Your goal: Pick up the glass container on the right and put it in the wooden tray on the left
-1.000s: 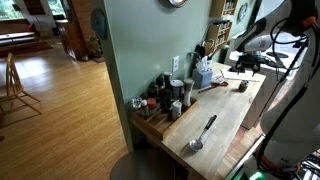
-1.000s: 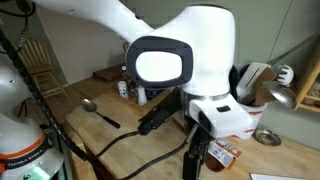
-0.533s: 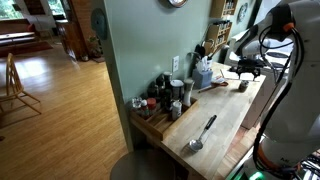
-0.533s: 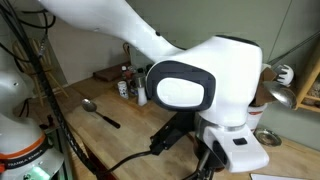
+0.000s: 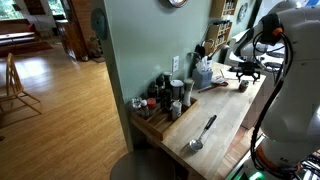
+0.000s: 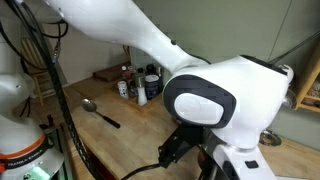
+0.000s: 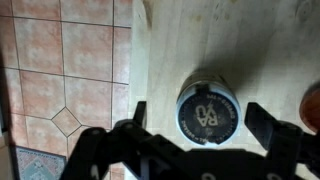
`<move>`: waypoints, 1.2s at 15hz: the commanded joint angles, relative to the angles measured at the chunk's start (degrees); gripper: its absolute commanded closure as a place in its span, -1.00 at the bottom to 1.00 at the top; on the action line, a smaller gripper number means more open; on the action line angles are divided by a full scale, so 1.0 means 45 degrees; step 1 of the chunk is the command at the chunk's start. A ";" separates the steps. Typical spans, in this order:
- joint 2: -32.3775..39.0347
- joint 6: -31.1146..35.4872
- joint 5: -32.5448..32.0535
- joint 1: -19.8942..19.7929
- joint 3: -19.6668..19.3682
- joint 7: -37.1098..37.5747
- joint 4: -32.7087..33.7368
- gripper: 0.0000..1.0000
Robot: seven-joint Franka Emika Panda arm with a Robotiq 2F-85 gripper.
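Note:
The glass container (image 7: 208, 110) is a small squat jar with a dark round lid, upright on the wooden countertop; it also shows in an exterior view (image 5: 242, 87). My gripper (image 7: 200, 118) is open directly above it, one finger on each side of the jar, with gaps to both. In an exterior view the gripper (image 5: 245, 74) hangs just over the jar. The wooden tray (image 5: 150, 127) lies at the far end of the counter with several bottles and shakers in it, and it also shows behind the arm in an exterior view (image 6: 104, 75).
A metal spoon (image 5: 203, 132) lies on the counter beside the tray, also seen in an exterior view (image 6: 100, 112). The counter edge (image 7: 131, 60) runs close beside the jar, with tiled floor below. A utensil holder (image 5: 203, 72) stands by the wall.
The arm is still close to the camera in one exterior view and fills much of it. The gripper has come down closer over the jar. The jar has not moved.

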 commanded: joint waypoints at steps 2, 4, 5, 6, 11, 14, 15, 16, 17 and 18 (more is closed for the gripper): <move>0.0953 -0.0967 0.0561 -0.0437 0.0178 -0.0679 0.1017 -1.00; 0.1162 -0.1330 0.0651 -0.0526 0.0260 -0.0819 0.1234 -1.00; 0.1256 -0.1401 0.0713 -0.0567 0.0295 -0.0859 0.1320 -1.00; 0.1346 -0.1580 0.0785 -0.0618 0.0347 -0.0968 0.1429 -0.50; 0.1634 -0.1656 0.1108 -0.0747 0.0512 -0.1103 0.1778 0.15; 0.1471 -0.1515 0.1154 -0.0790 0.0526 -0.1229 0.1738 0.22; 0.1265 -0.1494 0.1105 -0.0782 0.0527 -0.1401 0.1605 0.22; 0.1053 -0.1485 0.1045 -0.0762 0.0524 -0.1592 0.1450 0.22; 0.0692 -0.1405 0.0891 -0.0684 0.0494 -0.1856 0.1163 0.22; 0.0369 -0.1465 0.0823 -0.0656 0.0501 -0.2192 0.0926 0.22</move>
